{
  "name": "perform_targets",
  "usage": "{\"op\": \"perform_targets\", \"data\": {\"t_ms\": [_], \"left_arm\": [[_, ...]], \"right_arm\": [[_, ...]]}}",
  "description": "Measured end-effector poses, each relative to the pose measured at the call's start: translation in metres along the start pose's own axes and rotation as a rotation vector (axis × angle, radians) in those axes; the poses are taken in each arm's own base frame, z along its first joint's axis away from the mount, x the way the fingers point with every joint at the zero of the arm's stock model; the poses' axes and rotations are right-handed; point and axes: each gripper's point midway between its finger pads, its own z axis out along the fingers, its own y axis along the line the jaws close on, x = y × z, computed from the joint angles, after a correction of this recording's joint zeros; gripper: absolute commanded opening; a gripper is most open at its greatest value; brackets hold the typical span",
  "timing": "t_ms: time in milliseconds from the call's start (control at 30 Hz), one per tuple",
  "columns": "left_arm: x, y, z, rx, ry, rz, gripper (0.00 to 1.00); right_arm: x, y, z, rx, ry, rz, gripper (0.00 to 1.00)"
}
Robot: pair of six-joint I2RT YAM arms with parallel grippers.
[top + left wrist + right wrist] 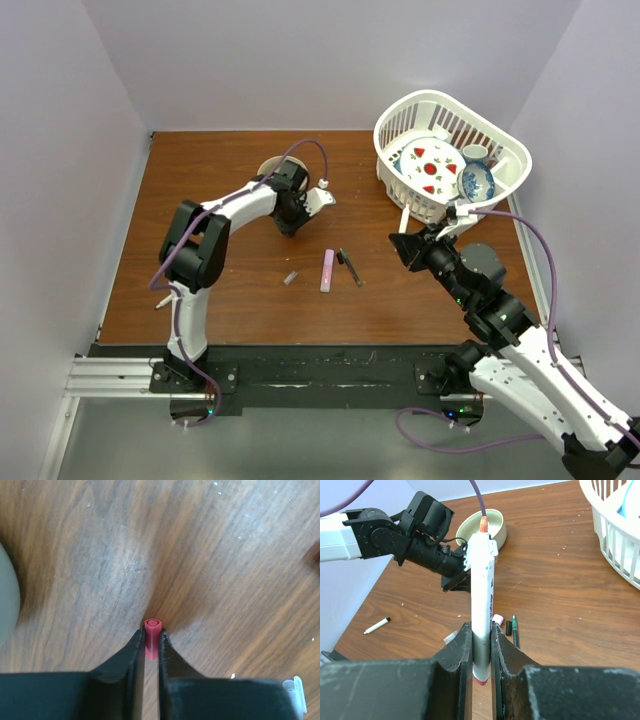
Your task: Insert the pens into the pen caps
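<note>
My left gripper (151, 632) is shut on a small red pen cap (153, 639), held low over the wooden table; from above it (290, 222) is just in front of the tan bowl. My right gripper (481, 630) is shut on a white-bodied pen (481, 580) whose orange-red tip points up. On the table between the arms lie the pink marker (327, 270), a dark pen (350, 267) and a grey cap (291, 277). A second white pen (376, 625) lies far left.
The tan round bowl (270, 165) stands at the back, right behind the left gripper. A white basket (450, 150) with dishes stands at the back right, close to the right arm. Walls enclose the table on three sides.
</note>
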Motion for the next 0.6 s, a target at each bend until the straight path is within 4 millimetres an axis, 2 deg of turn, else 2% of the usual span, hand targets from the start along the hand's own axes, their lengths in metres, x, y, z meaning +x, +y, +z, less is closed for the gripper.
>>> {"op": "perform_targets", "data": {"t_ms": [300,467,600], "left_arm": [[0.006,-0.006,-0.004,-0.061,-0.01,-0.098,0.0],[0.022,-0.021,-0.013,-0.062,0.003,-0.222,0.0],[0.032,-0.035,-0.025,-0.075,-0.011,-0.351,0.0]], "right_arm": [[0.001,0.0,0.0,-0.001,0.003,0.001,0.0],[0.004,0.001,0.003,-0.003,0.019,0.011,0.0],[0.019,0.005,0.01,-0.026,0.079,0.02,0.0]]}}
